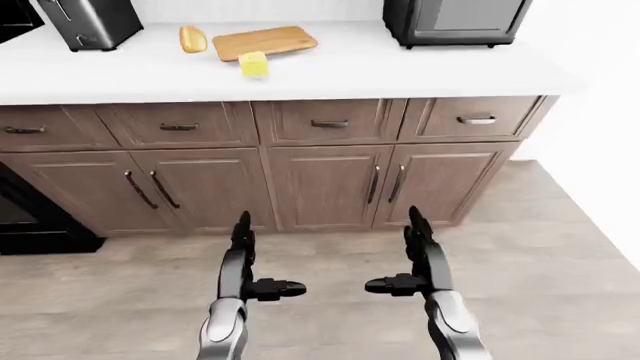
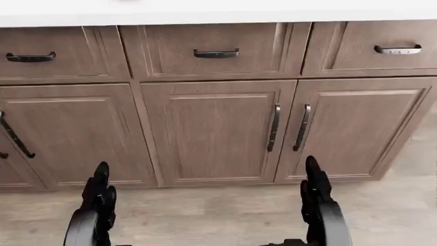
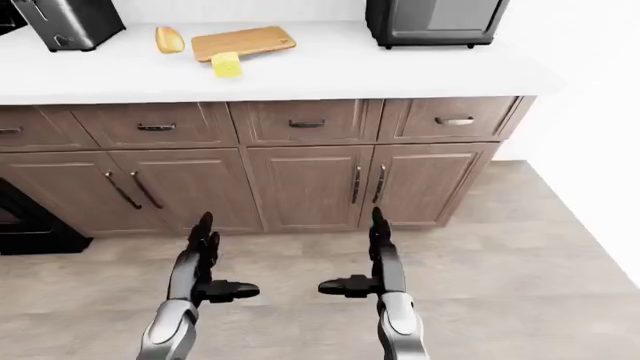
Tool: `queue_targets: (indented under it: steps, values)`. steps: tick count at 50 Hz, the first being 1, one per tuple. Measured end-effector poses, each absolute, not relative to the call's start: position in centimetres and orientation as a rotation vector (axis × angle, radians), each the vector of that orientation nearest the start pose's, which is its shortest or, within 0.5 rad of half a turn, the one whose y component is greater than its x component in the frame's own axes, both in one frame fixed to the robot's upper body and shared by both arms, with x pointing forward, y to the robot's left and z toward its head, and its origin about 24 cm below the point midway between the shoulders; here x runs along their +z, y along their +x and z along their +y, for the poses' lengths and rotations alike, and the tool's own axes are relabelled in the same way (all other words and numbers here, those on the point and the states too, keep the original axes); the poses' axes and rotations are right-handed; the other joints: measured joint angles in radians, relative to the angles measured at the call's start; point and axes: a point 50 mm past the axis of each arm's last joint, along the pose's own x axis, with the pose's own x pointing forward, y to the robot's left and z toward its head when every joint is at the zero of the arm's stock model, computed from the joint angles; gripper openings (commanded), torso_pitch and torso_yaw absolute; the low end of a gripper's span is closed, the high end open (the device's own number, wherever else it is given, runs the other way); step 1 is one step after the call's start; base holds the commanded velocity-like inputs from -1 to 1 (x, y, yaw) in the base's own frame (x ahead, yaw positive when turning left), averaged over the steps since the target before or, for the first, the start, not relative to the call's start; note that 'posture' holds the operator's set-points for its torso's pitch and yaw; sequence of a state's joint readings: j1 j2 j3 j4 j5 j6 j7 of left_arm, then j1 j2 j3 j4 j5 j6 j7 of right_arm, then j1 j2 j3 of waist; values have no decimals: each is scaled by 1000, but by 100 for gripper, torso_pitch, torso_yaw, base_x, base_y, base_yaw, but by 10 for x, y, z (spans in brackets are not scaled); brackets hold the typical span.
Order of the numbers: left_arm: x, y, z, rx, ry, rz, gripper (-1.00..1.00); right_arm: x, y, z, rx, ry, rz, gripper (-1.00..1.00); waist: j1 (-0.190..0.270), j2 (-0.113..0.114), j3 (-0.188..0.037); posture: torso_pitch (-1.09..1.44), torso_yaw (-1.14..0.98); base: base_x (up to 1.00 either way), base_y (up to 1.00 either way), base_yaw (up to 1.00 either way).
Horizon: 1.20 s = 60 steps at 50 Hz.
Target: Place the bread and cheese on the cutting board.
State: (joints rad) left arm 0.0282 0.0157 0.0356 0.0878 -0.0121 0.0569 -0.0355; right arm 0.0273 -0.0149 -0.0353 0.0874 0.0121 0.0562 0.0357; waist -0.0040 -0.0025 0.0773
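A wooden cutting board [image 1: 264, 41] lies on the white counter [image 1: 400, 71] near the top of the left-eye view. A bread loaf [image 1: 192, 39] lies just left of the board. A yellow cheese block [image 1: 254, 64] sits just below the board's lower edge. My left hand [image 1: 250, 262] and right hand [image 1: 405, 259] are both open and empty, held low over the floor, well below the counter and apart from all three things.
A toaster [image 1: 90, 22] stands at the counter's top left and a dark microwave [image 1: 455, 21] at top right. Wooden drawers and cabinet doors [image 1: 325, 184] run under the counter. A black oven [image 1: 25, 217] is at the left edge. A white wall [image 1: 610, 112] is at the right.
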Motion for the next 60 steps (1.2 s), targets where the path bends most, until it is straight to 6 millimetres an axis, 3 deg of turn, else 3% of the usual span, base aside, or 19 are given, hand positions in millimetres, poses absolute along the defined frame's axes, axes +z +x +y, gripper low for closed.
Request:
queue_targets:
  steps: [1,3,5,7,12,21,25,27,30,33,35,38,45,52,55,60]
  values:
    - [13,245,162,11,-4,151,100,13,246,-161,-7,5,152,100,-1,-4,-10,0,0,0,0,0]
    - [30,251,162,10,-1,63,100,31,251,-162,-8,5,70,100,6,-3,-60,0,0,0,0,0]
    - [33,252,161,8,-2,32,100,34,252,-161,-7,9,43,100,8,-10,-41,0,0,0,0,0]
    - [27,250,161,7,-6,58,100,29,251,-161,-3,9,66,100,8,-9,-54,0,0,0,0,0]
    - [20,250,161,4,-13,103,100,22,250,-162,-7,8,110,100,8,-5,-54,0,0,0,0,0]
    - [25,253,162,7,-18,87,100,30,253,-162,-3,23,88,100,8,-4,-71,0,0,0,0,0]
    - [36,270,168,23,2,82,100,42,265,-161,-10,18,75,100,8,-5,-68,0,0,0,0,0]
    - [55,285,167,21,14,61,100,60,276,-159,-6,12,63,100,9,-4,-60,0,0,0,0,0]
    - [109,319,166,8,46,-20,100,108,299,-156,3,9,-5,100,10,-7,-56,0,0,0,0,0]
    - [174,343,169,0,46,-138,100,155,320,-156,6,-2,-86,100,6,-6,-70,0,0,0,0,0]
    - [203,351,173,-7,52,-205,100,178,333,-158,-1,-16,-122,100,4,-2,-80,0,0,0,0,0]
    - [229,360,183,0,87,-229,100,210,353,-168,-28,-8,-123,100,5,7,-78,0,0,0,0,0]
    - [278,378,204,48,164,-185,100,296,365,-174,-42,-43,-196,100,7,1,-43,0,0,0,0,0]
    - [317,370,211,52,194,-268,100,316,368,-177,-24,-29,-193,100,8,-3,-34,0,0,0,0,0]
    - [317,369,213,57,209,-276,100,311,370,-182,-35,-30,-179,100,10,-2,-33,0,0,0,0,0]
    - [300,371,219,61,203,-226,100,303,372,-188,-52,-30,-162,100,10,1,-24,0,0,0,0,0]
